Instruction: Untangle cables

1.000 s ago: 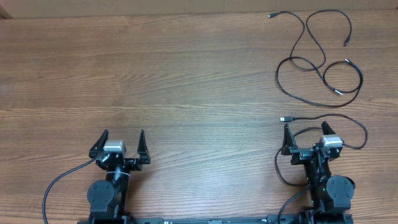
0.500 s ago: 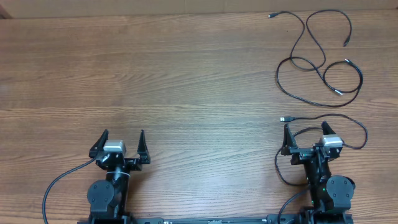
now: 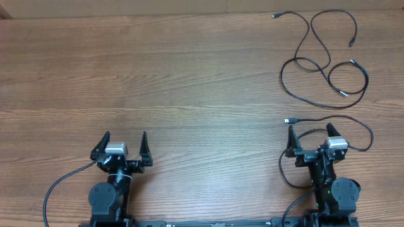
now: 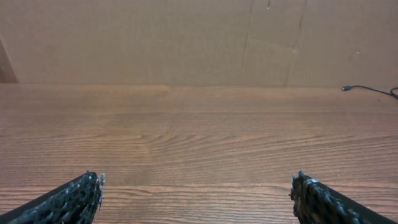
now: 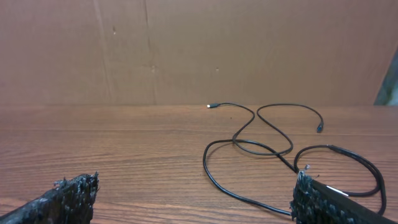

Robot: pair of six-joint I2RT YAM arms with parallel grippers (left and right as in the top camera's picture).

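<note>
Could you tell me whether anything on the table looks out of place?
Yes: the cables lie in crossing loops at the table's far right, and a lone cable curls beside the open right gripper. Nothing looks damaged.

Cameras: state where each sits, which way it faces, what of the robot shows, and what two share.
Overhead: above the table, looking straight down; both arms at the near edge, left pincer and right pincer open; cables far right.
Left wrist: on the left arm, looking low across the table to a cardboard wall; own fingertips in the bottom corners.
Right wrist: same low forward view; fingertips below, cables ahead.
Shared: overhead and right wrist show the cables.
</note>
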